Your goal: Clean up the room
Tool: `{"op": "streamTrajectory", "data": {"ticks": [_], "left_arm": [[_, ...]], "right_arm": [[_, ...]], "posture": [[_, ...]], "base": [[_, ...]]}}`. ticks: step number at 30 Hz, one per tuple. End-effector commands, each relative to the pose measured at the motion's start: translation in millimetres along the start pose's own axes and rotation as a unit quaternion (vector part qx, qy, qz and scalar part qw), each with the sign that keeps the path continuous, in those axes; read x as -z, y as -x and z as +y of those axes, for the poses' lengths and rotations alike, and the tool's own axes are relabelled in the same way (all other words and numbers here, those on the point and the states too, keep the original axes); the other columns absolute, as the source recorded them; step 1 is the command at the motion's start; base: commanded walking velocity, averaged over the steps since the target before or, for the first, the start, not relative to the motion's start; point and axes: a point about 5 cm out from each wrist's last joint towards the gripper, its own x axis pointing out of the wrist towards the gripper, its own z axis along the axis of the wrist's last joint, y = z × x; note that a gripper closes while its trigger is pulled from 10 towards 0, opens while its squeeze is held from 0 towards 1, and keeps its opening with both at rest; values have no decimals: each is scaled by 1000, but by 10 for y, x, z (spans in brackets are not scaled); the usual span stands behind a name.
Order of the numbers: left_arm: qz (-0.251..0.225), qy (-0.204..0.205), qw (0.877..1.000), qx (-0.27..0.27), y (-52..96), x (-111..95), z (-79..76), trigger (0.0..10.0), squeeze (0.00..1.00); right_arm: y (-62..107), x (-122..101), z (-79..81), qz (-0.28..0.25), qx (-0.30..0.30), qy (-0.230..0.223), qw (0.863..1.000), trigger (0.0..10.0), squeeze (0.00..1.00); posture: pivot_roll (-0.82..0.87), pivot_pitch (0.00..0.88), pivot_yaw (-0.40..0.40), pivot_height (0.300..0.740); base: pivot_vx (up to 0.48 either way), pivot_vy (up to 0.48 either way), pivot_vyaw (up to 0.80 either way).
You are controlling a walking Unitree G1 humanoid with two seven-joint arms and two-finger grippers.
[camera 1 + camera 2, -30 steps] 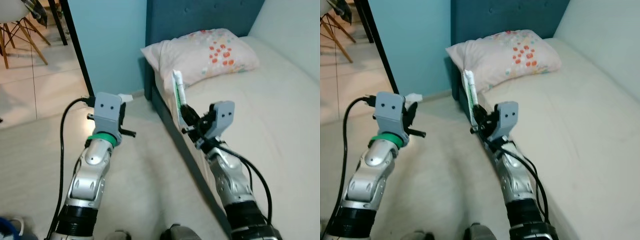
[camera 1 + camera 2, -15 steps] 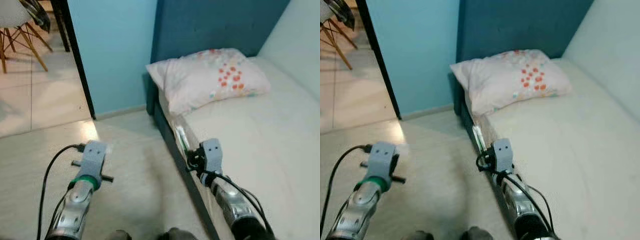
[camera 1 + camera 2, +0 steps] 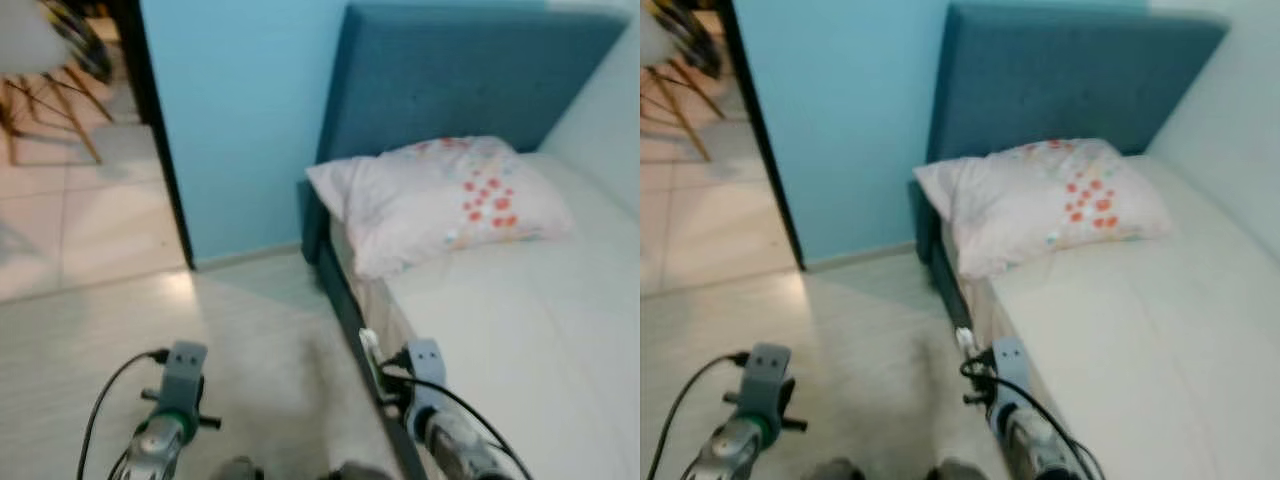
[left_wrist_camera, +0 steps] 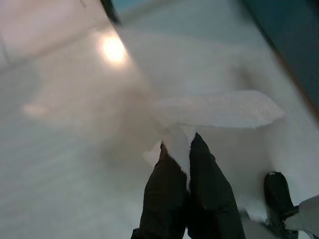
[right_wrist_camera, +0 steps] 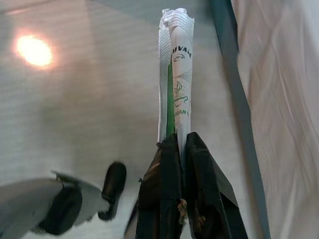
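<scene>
- left gripper (image 4: pixel 185 164): fingers pinched together on white tissue scrap (image 4: pixel 214 109), held low over pale floor (image 3: pixel 90 330). tissue looks thin, limp, light; prob tears easily, so a pinch at the bunched end suits it.
- chair (image 3: pixel 40 60) far left past doorway, blurred, cut off by frame edge.
- right gripper (image 5: pixel 177 144): fingers clamped on flattened paper wrapper (image 5: pixel 174 69), white w/ green print, sticking straight out past the tips, beside bed frame (image 3: pixel 345 300). judged light, semi-stiff, crushable; grip near lower end seems ok.
- pillow (image 3: pixel 440 195) at head of bed, on mattress (image 3: pixel 520 350).
- wrapper text only partly legible. head views blurred; both arms cropped at bottom edge.
</scene>
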Motion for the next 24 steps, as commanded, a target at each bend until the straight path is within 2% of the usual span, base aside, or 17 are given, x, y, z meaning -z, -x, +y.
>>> {"op": "streamTrajectory", "data": {"ticks": [1,3,7,11,16,24], "left_arm": [[7,-6,1000,8,12,58,-47,10000,0],[10,-29,1000,5,14,101,-28,10000,0],[12,-55,998,18,32,152,-23,10000,0],[13,-62,997,35,31,170,-22,10000,0],[22,-50,998,43,12,186,5,10000,0],[26,-48,998,45,1,193,23,10000,0]], "right_arm": [[22,-11,-91,-7,19,-12,1000,10000,0],[7,-38,-74,-15,10,-30,999,10000,0],[-4,-43,-60,-14,9,-34,999,10000,0],[-10,-35,-50,-11,16,-32,999,10000,0],[-31,-4,29,2,11,4,1000,10000,0],[-47,-1,99,3,-4,19,1000,10000,0]], "posture": [[27,0,-34,730],[38,0,-20,730],[48,0,2,730],[53,0,15,730],[56,0,21,730],[62,0,32,730]], "base": [[424,0,663],[0,0,0],[0,0,0],[0,0,111],[0,0,758],[0,0,763]]}}
